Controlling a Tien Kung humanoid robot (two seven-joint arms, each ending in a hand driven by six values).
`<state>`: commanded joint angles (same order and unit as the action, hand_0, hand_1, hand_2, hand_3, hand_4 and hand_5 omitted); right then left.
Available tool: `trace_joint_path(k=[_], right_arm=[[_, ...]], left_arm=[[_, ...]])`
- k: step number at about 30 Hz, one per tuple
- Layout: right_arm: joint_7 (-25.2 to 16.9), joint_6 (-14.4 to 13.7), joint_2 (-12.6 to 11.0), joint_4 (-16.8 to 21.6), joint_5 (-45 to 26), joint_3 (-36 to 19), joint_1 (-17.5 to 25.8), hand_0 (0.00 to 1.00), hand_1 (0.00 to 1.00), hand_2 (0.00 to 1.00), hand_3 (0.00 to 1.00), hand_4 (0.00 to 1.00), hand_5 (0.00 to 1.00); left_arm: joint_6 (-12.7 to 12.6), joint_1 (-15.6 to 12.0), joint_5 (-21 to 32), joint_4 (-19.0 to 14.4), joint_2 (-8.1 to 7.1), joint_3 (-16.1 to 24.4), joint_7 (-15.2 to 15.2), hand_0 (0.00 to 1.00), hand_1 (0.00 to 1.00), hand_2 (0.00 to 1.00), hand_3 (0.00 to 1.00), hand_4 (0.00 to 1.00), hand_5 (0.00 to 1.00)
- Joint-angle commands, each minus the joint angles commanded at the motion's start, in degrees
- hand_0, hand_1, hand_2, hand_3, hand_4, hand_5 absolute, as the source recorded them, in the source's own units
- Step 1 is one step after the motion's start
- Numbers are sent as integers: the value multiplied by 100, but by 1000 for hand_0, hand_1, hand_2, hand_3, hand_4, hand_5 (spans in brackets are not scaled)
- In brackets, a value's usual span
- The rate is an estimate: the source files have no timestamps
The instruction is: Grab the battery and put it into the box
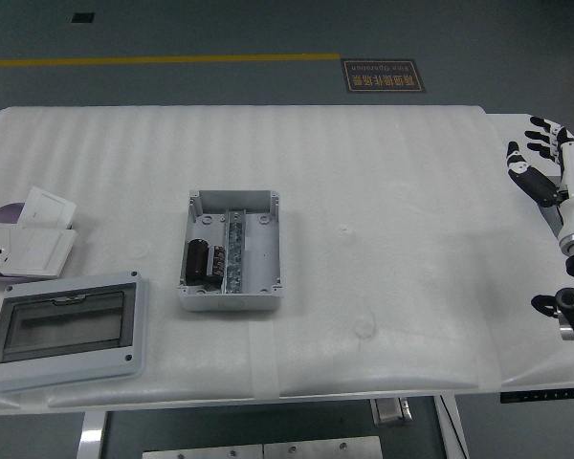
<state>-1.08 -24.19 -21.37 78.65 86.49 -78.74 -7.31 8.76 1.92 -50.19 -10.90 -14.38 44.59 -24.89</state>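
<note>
A grey open box [253,282] sits left of the table's middle, with a metal rail down its centre. The dark cylindrical battery [196,261] lies inside it, in the compartment left of the rail. My right hand [540,158] hangs at the table's far right edge, fingers spread and holding nothing, far from the box. My left arm does not show.
A grey enclosure with a clear window lid [62,327] lies at the near left corner. Behind it are a white wall socket [19,249], a white card [46,207] and a purple disc [2,212]. The table [392,220] has white foam padding.
</note>
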Motion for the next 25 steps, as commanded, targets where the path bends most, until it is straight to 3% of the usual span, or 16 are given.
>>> trace_joint_path(k=[14,25], right_arm=[[2,34,33,7,-70,127,-23,794,767,799,858,623,388],[-152,45,129,28,-297,213,-101,790,764,796,850,608,373]], left_arm=[[-60,-13,111,-3,39,-132,5,612,678,579,575,610,538],[-338,-179,1361,49,48,-898,442,613,677,583,584,616,534]])
